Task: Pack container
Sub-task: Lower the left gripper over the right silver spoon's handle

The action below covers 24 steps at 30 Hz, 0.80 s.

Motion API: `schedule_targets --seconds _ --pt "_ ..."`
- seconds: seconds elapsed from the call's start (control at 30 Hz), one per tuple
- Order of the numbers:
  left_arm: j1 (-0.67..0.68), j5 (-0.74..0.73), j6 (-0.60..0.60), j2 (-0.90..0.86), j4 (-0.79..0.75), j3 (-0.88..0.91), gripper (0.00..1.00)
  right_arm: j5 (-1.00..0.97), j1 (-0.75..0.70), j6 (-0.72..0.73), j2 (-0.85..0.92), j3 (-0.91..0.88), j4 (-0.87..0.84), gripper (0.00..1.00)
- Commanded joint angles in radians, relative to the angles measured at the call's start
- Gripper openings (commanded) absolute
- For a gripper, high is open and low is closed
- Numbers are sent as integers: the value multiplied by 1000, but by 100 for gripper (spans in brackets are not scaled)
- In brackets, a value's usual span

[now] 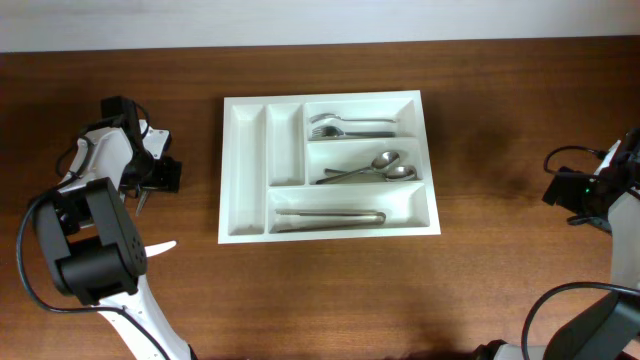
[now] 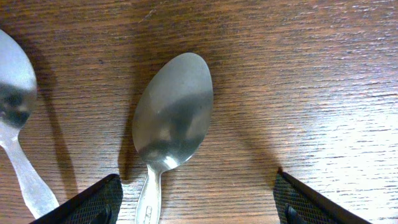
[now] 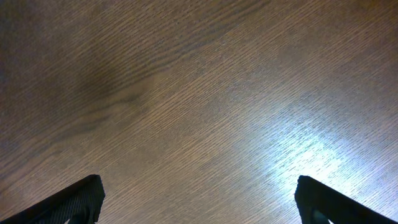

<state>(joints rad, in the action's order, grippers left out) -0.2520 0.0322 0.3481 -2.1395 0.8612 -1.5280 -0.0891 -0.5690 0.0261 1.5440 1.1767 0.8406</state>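
Container [image 1: 246, 165]: the white five-compartment tray is lying flat near the middle of the worktop [image 1: 500, 280], a little toward the far side, with both arms standing well apart from it.
Upright compartments [image 1: 285, 145]: two narrow ones are running side by side along the tray's left part.
Far long compartment: metal pieces that look like forks [image 1: 350, 127] are lying here, heads pointing left.
Middle long compartment: two metal spoons [image 1: 385, 168] are lying together, bowls pointing right.
Near long compartment: straight metal pieces, probably knives [image 1: 330, 216], are lying lengthwise; how many there are cannot be told.
Left pincer [image 2: 199, 202]: it is hanging low over the worktop, left of the tray, with its jaws standing wide and gripping nothing.
Loose spoon [image 2: 174, 118]: it is lying bowl-up on the wood between the two black fingertips [image 2: 93, 199], its handle running just beside the left one; whether the two are touching cannot be told.
Second loose spoon [image 2: 15, 99]: it is lying further left, outside the fingers and partly cut off by the edge of the left wrist view.
Right pincer [image 3: 199, 202]: it is hovering over bare wood at the right edge of the worktop, jaws spread wide and holding nothing.
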Motion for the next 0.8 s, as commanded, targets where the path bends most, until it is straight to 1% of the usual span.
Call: schedule_targets --seconds 0.0,0.37,0.67,0.77 --pt "0 -19 1 -54 8 9 80 -1 -6 0 6 -2 0 99" --pt "-2 -40 1 -54 11 9 80 -1 -6 0 6 -2 0 99" --pt "-35 -44 -7 -54 20 9 79 -2 -6 0 6 -2 0 99" --pt "-40 -44 -7 -54 26 9 74 -1 -6 0 6 -2 0 99"
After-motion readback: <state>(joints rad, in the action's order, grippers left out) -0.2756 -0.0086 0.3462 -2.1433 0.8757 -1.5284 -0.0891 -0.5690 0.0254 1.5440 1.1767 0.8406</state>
